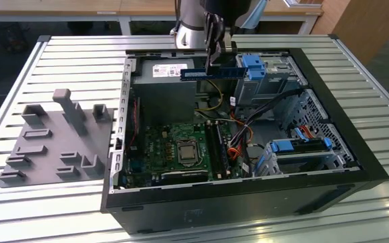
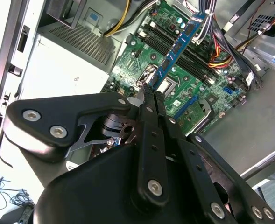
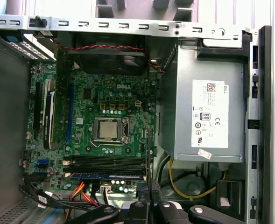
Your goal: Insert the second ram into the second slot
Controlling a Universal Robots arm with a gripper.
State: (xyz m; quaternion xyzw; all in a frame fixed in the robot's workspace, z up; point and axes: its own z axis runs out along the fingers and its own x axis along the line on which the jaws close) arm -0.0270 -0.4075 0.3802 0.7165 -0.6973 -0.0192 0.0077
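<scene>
The second ram [image 1: 211, 74] hangs level in the air above the motherboard [image 1: 181, 147], clear of its slots, pinched between the fingers of the gripper [image 1: 216, 66]. Another blue stick [image 3: 110, 176] sits seated in a slot on the motherboard, which lies inside the open computer case [image 1: 356, 152] on the bench [image 1: 73, 61]

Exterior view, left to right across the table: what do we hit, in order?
Grey fixture block → case's left wall → second ram → blue drive-bay bracket → case's right wall.
</scene>
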